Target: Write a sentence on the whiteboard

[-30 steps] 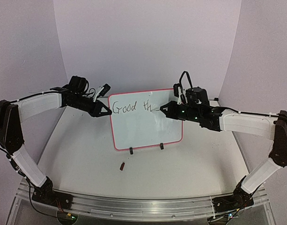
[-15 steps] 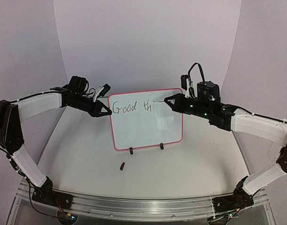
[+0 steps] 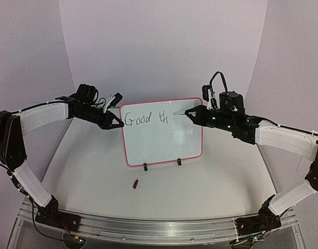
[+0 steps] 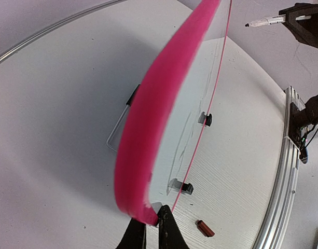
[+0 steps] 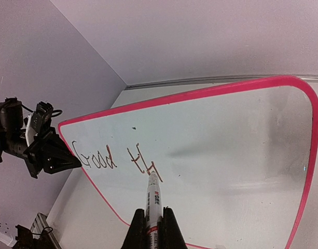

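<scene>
The whiteboard (image 3: 164,142) stands upright on two black clip feet (image 3: 145,166), pink frame around it. The sentence (image 3: 146,119) reads "Good th" in dark red along the top; the lettering (image 5: 114,158) also shows in the right wrist view. My left gripper (image 3: 120,123) is shut on the board's left frame edge, and the frame (image 4: 143,155) runs between its fingers (image 4: 169,233). My right gripper (image 3: 185,112) is shut on a white marker (image 5: 152,199). The marker tip (image 3: 173,112) points at the board just right of the "h"; from the left wrist, the marker (image 4: 265,21) looks slightly off the board face.
A small dark red cap-like piece (image 3: 135,183) lies on the white table in front of the board, also seen as the red piece (image 4: 205,228) near my left fingers. A metal rail (image 3: 148,228) runs along the near table edge.
My right gripper has risen and drawn back to the right with the marker, from below the "th" to the level of the top line. The left gripper and board have not moved.
</scene>
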You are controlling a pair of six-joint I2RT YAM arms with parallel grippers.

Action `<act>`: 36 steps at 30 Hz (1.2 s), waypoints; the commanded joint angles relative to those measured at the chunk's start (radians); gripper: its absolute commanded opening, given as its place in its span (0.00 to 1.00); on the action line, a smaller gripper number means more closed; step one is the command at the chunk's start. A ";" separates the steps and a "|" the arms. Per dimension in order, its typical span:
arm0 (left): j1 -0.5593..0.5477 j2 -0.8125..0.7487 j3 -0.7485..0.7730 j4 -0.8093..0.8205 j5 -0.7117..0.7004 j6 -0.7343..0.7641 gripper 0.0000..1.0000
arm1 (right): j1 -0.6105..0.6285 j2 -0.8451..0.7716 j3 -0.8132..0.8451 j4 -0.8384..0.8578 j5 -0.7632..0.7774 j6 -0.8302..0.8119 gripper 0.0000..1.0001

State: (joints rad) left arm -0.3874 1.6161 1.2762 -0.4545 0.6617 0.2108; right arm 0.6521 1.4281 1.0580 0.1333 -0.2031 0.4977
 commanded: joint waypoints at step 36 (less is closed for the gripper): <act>-0.005 0.031 0.024 -0.023 -0.076 0.043 0.00 | -0.001 0.113 0.058 0.008 0.016 0.004 0.00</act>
State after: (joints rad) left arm -0.3870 1.6173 1.2770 -0.4534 0.6605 0.2111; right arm 0.6529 1.5524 1.1225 0.1410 -0.2108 0.4916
